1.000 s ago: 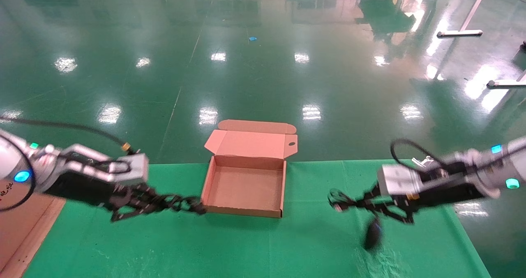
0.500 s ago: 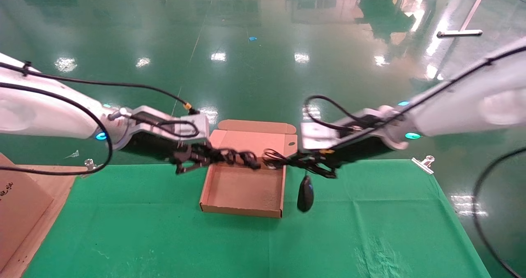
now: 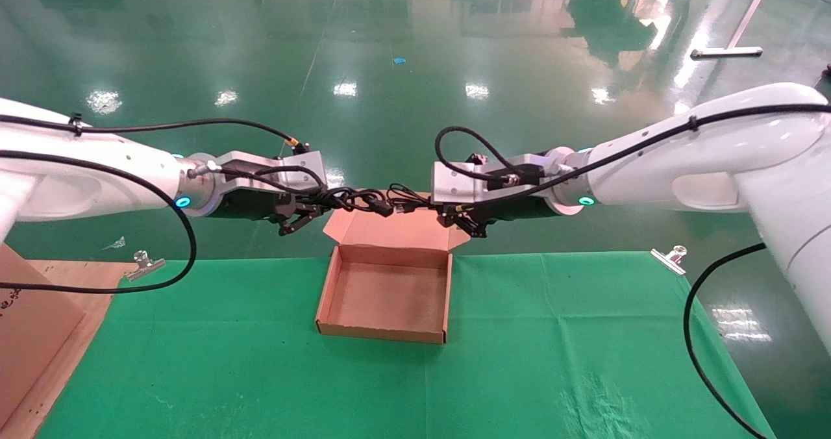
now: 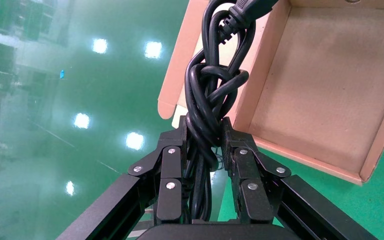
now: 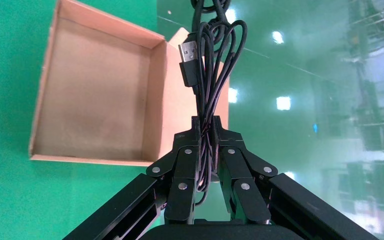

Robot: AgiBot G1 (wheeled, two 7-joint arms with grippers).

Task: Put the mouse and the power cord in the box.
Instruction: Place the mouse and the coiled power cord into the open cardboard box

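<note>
Cord (image 4: pixel 211 95) and mouse cable (image 5: pixel 211 75) both hung in the air over the far side of the box (image 3: pixel 337 276), near its open lid (image 3: pixel 396 228); the box itself sat empty on the green cloth (image 3: pixel 260 374). The left gripper (image 3: pixel 300 213) was pinching the knotted cord, its fingers (image 4: pixel 172 170) pressed against the loops; the right gripper (image 3: pixel 469 223) was pinching the thin cable bundle, whose USB plug (image 5: pixel 189 62) stuck out beyond its fingers (image 5: pixel 235 170). The mouse body could not be made out in any view; it was probably hidden behind the right arm or hanging out of sight.

The risks, as I judged them: both loads sat over the lid rather than over the tray, so letting go there would likely drop them on the lid or behind the box; the two bundles met almost end to end between the grippers, and loops of one could snag the other on the way down; a mouse dangling unseen on a thin cable could swing, catch the box wall and tip or shove the light cardboard; the two grippers, so near each other, could collide if both descended together.
</note>
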